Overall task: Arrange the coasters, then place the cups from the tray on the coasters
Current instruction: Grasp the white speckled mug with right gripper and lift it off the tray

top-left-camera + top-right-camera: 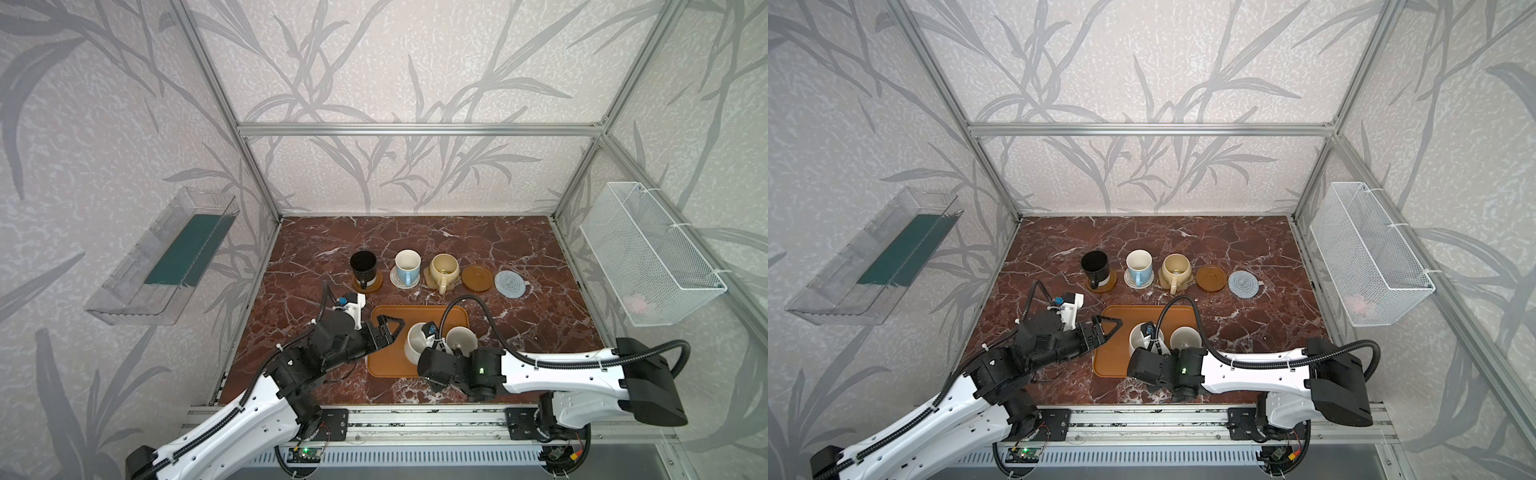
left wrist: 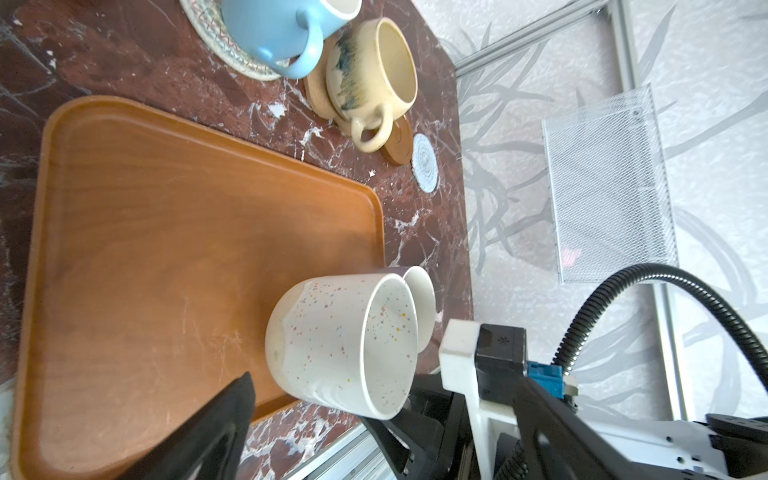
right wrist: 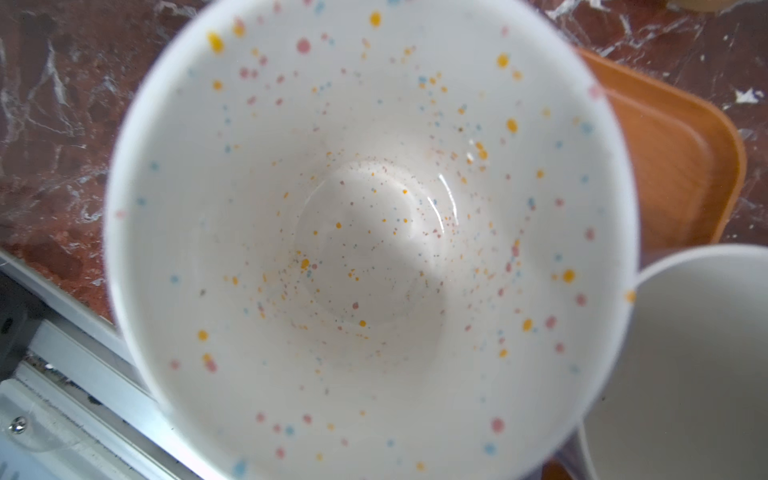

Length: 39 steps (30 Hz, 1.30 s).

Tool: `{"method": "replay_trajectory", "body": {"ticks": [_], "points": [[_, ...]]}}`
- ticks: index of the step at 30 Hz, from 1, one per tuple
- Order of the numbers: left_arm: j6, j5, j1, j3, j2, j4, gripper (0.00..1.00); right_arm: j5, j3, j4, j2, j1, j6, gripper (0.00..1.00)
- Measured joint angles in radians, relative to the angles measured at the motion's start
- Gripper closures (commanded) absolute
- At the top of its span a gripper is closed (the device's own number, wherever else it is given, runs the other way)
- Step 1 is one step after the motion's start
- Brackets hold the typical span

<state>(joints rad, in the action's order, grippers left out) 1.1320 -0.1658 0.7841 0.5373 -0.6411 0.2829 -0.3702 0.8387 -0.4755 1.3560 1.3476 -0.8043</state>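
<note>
The speckled white cup tilts at the tray's near edge because the right gripper clasps it, jaws hidden, probably for the bare brown saucer coaster beyond the tray; the left gripper gapes empty over the tray's left side

Both top views look down from high above the near edge onto the whole marble table and far wall. The left wrist camera looks low across the tray at the speckled white cup, close. The right wrist camera peers straight into that cup, very near, filling the frame. All views share tray and cup.
</note>
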Motion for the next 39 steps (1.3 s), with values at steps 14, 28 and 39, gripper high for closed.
{"method": "replay_trajectory", "body": {"ticks": [14,28,39], "points": [[0.044,0.038,0.0,-0.036,-0.017,-0.177,0.01,0.038,0.116,-0.122,-0.15,-0.147,0.161,1.0],[-0.085,0.0,-0.004,0.113,-0.284,-0.251,0.01,0.137,0.16,-0.272,-0.229,-0.486,0.313,1.0],[-0.121,0.019,0.002,0.204,-0.418,-0.288,0.01,0.232,0.166,-0.278,-0.23,-0.629,0.334,1.0]]}}
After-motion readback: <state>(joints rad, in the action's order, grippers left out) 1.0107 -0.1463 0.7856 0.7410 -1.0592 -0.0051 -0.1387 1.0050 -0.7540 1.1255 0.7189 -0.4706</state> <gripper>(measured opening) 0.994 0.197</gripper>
